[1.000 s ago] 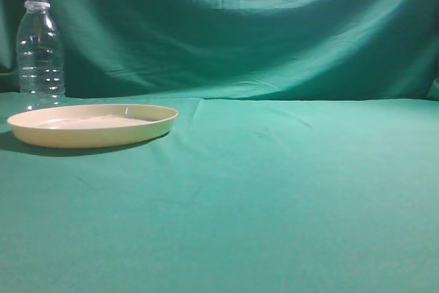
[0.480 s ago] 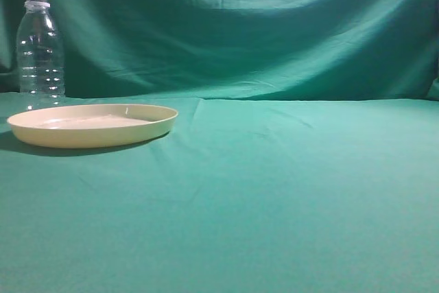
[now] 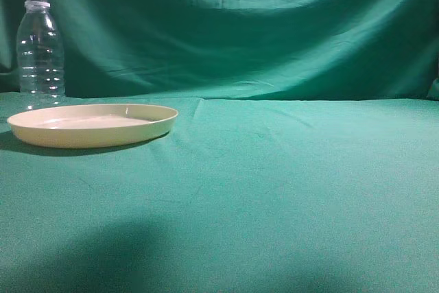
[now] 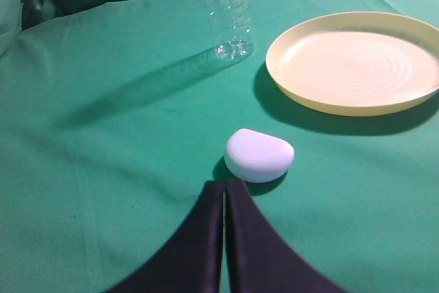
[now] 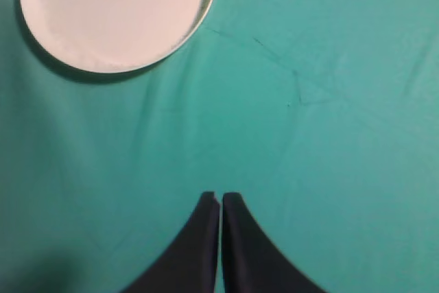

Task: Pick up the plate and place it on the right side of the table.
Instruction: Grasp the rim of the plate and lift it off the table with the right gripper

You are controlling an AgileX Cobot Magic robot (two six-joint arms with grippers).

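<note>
the plate [image 3: 92, 125] sits untouched at the counter's [image 3: 288, 183] left, in front of the bottle [image 3: 40, 49]. both the left pincer [image 4: 224, 190] and right pincer [image 5: 220, 200] are pressed together. better to spread one first, then approach the low rim edge-on.

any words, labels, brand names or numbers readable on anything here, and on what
None can be read.
The clear bottle carries no label.
The plate is plain, showing only moulded rings.
The small white case shows no marking.
</note>
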